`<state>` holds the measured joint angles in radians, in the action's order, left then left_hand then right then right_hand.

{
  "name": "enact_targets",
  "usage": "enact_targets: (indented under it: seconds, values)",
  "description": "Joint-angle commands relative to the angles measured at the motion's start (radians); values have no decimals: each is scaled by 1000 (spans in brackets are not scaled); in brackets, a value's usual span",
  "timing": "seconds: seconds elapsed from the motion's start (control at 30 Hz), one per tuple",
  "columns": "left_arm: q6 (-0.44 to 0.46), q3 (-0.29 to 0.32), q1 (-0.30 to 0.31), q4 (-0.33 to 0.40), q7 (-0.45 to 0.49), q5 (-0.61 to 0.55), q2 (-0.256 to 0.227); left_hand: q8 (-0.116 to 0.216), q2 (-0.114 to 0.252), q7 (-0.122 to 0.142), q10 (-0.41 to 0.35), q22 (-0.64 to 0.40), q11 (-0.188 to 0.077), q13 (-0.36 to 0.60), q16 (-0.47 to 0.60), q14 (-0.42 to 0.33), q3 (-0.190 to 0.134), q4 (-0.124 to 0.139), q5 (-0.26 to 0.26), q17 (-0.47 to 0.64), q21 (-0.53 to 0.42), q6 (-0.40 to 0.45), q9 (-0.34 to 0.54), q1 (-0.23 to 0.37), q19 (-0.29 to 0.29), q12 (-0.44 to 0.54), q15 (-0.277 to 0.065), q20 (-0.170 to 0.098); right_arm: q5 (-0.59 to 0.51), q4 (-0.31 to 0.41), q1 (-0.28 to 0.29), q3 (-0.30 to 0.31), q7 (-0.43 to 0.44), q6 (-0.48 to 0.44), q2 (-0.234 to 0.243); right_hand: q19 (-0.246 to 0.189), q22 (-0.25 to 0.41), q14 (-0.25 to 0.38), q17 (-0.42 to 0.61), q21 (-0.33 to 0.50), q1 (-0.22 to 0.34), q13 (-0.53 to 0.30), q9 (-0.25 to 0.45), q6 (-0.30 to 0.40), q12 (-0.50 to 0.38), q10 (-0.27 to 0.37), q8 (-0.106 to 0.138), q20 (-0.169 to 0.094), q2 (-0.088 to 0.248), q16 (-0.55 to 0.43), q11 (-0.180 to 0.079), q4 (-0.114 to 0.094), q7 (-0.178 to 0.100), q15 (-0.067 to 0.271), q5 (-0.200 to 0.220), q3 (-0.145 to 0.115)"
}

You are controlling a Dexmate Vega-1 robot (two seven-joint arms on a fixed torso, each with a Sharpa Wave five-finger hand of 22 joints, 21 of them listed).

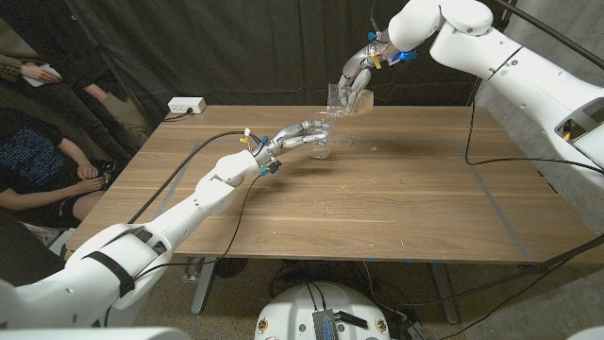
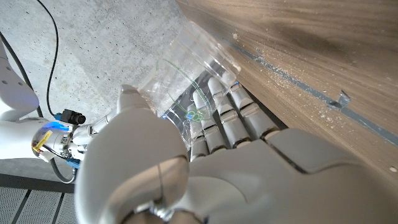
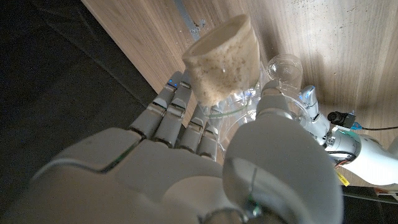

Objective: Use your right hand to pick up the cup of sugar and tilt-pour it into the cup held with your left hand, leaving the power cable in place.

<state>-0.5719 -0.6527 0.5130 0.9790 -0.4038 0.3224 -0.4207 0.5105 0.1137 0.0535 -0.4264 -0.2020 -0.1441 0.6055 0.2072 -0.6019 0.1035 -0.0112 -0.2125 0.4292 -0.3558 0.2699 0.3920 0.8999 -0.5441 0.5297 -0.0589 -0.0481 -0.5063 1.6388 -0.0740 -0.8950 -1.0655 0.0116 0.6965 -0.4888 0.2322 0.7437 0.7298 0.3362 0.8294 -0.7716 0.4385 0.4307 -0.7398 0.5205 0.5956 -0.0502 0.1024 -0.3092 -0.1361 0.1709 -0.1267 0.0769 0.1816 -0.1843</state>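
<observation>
Cup of sugar held up off the table, above and just behind the empty cup, tipped over with the mouth turned down toward it. Brownish sugar packed against the closed end in the right wrist view, none plainly seen falling. Judged as mid-pour, tilt likely not yet steep enough to shift the packed sugar, or the sugar sticking.

Right hand wrapped round the cup of sugar, fingers on one side and thumb on the other, clamped firm; grip near the mouth end, probably to leave the sugar end free to swing up.

Empty cup clear plastic, gripped by the left hand with fingers curled round the wall and thumb opposite. Whether its base touches the table cannot be told. Held leaning a little toward the pouring cup, seemingly to widen the target.

Black cable hanging from the right arm over the table to the right of the empty cup, well apart from it, trailing off the far right edge. Another black cable running along the left arm. White power strip at the table's far left corner. People seated beyond that corner.
</observation>
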Motion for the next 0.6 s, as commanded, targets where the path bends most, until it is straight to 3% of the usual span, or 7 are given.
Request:
enact_targets:
  seconds: [0.03, 0.37, 0.6]
  values:
    - [-48, -16, -49, -92, -1, -31, 37, 7, 7, 2, -7, -6, -3, 4, -1, -11, 8, -3, 0, 4, -4, 4, 1, 1, 3, 9, -118, -35, -18, 9, 9, 17, -3, 35, -5, -3, 3, 12, 5, 4, 6, -3, 3, 16, -1, 8, 3, -80, 10, -1, -3, -31, -9, 159, 5, -37]
    - [-110, -29, -98, -192, -13, -44, 76, 7, 6, 3, -9, -6, -4, 3, -3, -9, 9, -3, 0, 5, -5, 6, 1, 2, 4, 11, -119, -35, -42, 20, -1, 17, -18, 54, -12, -3, 3, 13, 8, 3, 6, -6, 4, 17, 0, 9, 1, -81, 10, 0, -2, -30, -9, 159, 5, -39]
    - [-119, -33, -106, -205, -27, -41, 82, 7, 6, 4, -9, -6, -4, 3, -3, -9, 10, -3, 0, 6, -5, 6, 0, 3, 5, 12, -119, -35, -72, 26, -9, 9, -25, 83, -15, -2, 3, 14, 9, 3, 5, -7, 4, 20, 0, 11, 1, -81, 10, 1, -3, -30, -9, 159, 5, -40]
